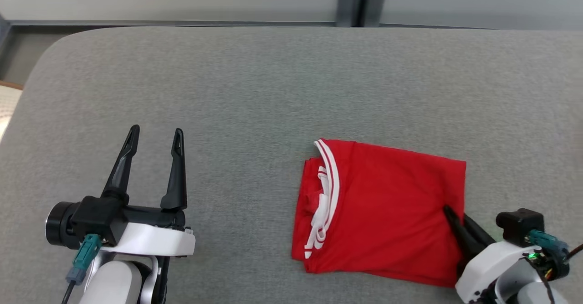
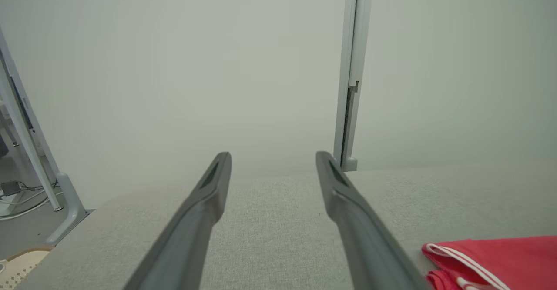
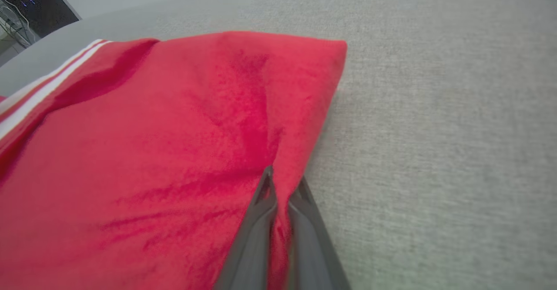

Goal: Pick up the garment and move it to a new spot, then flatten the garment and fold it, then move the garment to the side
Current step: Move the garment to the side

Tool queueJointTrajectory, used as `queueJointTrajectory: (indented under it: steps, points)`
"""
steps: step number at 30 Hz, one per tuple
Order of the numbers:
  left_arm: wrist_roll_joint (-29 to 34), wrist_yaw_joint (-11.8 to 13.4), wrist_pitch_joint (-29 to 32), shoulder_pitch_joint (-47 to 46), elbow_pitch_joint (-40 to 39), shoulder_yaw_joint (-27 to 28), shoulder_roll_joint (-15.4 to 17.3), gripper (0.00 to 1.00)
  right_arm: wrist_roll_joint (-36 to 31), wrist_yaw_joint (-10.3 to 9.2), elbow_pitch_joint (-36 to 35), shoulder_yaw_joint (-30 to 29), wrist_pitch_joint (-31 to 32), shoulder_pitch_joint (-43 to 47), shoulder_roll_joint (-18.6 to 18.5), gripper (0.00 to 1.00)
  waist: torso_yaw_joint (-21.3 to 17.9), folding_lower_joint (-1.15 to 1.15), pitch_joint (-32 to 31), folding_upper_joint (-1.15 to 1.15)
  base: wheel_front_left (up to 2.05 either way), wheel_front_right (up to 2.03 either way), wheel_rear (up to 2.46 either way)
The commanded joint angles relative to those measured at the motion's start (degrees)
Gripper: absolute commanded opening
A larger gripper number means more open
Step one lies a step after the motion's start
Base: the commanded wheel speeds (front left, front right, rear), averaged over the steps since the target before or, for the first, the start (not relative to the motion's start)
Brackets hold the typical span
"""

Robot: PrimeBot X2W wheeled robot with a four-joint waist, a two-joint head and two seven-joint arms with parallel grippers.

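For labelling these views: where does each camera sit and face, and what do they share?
Head view: on the head, facing down at the grey surface and red garment; left gripper open, right gripper shut on its edge.
Left wrist view: on the left wrist, along its spread fingers toward a pale wall.
Right wrist view: on the right wrist, along fingers pinching the garment.
Shared: all show the garment.

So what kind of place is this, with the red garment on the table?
Probably a robotics lab or test room, not a home: a grey cloth-covered table with a rounded corner, bare pale partition walls with a metal post, and loose cables on the floor.
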Motion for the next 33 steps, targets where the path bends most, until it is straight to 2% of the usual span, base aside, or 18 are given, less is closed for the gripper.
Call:
queueJointTrajectory:
  steps: [1,6,10,15,17,20,24,28,32,33]
  points:
    - [0.27,0.00,-0.22,-0.05,-0.41,0.09,0.21,1.00,-0.13,-0.30,0.16,-0.73,-0.22,0.47,-1.18,0.00,-3.83,0.00,0.49,0.00,0.00,0.00,0.00]
    - [0.11,0.21,0.23,-0.05,-2.10,-0.01,0.47,1.00,-0.37,-0.22,-2.57,-2.11,0.55,-0.63,-4.48,0.00,-11.68,0.00,1.65,0.00,0.00,0.00,0.00]
    - [0.47,0.33,1.26,-0.85,-3.23,0.14,1.40,1.00,-0.46,-0.23,-5.06,-3.16,1.60,-3.69,-9.67,0.00,-17.02,0.00,3.12,0.00,0.00,0.00,0.00]
    - [1.50,-0.13,2.61,-3.21,-5.24,-0.31,2.74,1.00,0.18,-0.22,-6.24,-5.53,2.59,-10.12,-15.98,0.00,-20.28,0.00,6.22,0.00,0.00,0.00,0.00]
    - [2.10,-0.63,3.48,-5.31,-6.40,-0.82,3.50,1.00,1.49,-0.22,-5.59,-7.89,1.86,-14.35,-18.85,0.00,-20.51,0.00,8.75,0.00,0.00,0.00,0.00]
    - [2.75,-0.99,4.01,-7.22,-7.14,-1.18,4.08,1.00,3.88,-0.22,-3.54,-10.11,1.38,-18.74,-21.15,0.00,-20.08,0.00,11.42,0.00,0.00,0.00,0.00]
    - [3.40,-1.61,4.48,-9.64,-8.07,-1.77,4.61,1.00,5.42,-0.22,3.39,-14.26,0.83,-23.31,-23.82,0.00,-18.54,0.00,15.20,0.00,0.00,0.00,0.00]
    - [4.10,-1.82,4.86,-11.51,-8.82,-2.04,5.34,1.00,6.64,-0.21,9.84,-17.15,-0.32,-26.25,-24.81,0.00,-17.11,0.00,18.65,0.00,0.00,0.00,0.00]
    - [4.56,-1.90,5.41,-12.97,-9.94,-1.73,6.25,1.00,7.29,-0.22,15.41,-18.21,-1.68,-29.31,-24.02,0.00,-16.29,0.00,21.99,0.00,0.00,0.00,0.00]
    - [4.68,-1.97,5.57,-13.14,-10.00,-1.70,6.55,1.00,7.46,-0.22,17.45,-18.83,-1.99,-29.95,-23.52,0.05,-16.17,0.00,22.53,0.00,0.00,0.00,0.00]
